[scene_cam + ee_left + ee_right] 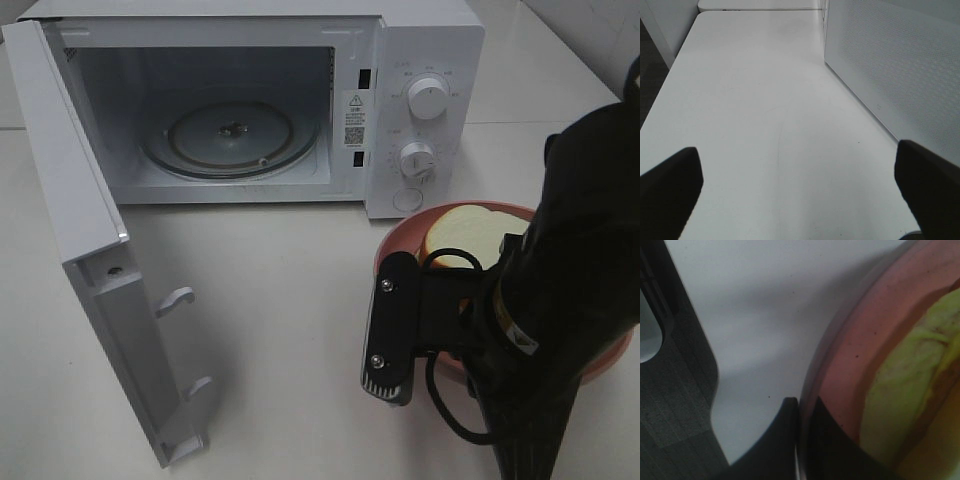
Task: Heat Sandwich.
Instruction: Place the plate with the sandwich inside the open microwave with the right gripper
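High view: the microwave (430, 60) stands with its door (70, 200) swung wide to the left. The plate (395, 245) sits on the table (270, 320) before the dials, with the sandwich (470, 235) on it and the right arm (570, 280) partly covering both.

Left wrist: the left gripper (800, 185) is spread wide above the table, beside a perforated white panel (900, 65) (which part, I cannot tell).

Right wrist: the right gripper (801, 437) pinches the plate's rim, one finger on each side. The sandwich lies just inside the rim.
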Available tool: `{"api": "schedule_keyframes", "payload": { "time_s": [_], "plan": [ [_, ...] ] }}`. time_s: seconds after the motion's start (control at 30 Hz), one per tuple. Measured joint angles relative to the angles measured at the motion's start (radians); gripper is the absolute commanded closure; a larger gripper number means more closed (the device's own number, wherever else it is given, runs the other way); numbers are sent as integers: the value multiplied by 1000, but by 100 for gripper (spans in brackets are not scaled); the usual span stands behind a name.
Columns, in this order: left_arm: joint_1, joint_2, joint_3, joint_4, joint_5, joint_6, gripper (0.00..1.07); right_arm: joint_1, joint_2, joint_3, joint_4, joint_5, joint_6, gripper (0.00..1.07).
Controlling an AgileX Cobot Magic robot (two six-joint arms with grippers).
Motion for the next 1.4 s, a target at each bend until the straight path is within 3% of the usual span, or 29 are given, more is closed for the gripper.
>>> {"api": "schedule_keyframes", "payload": {
  "time_s": [0.63, 1.1, 1.4],
  "plan": [
    [0, 0, 0, 0, 0, 0, 7, 0, 0, 2, -1, -130, -167, 107],
    [0, 0, 0, 0, 0, 0, 7, -114, 0, 2, 45, -148, -562, 107],
    [0, 0, 0, 0, 0, 0, 7, -122, 0, 2, 89, -187, -749, 107]
  ]
}}
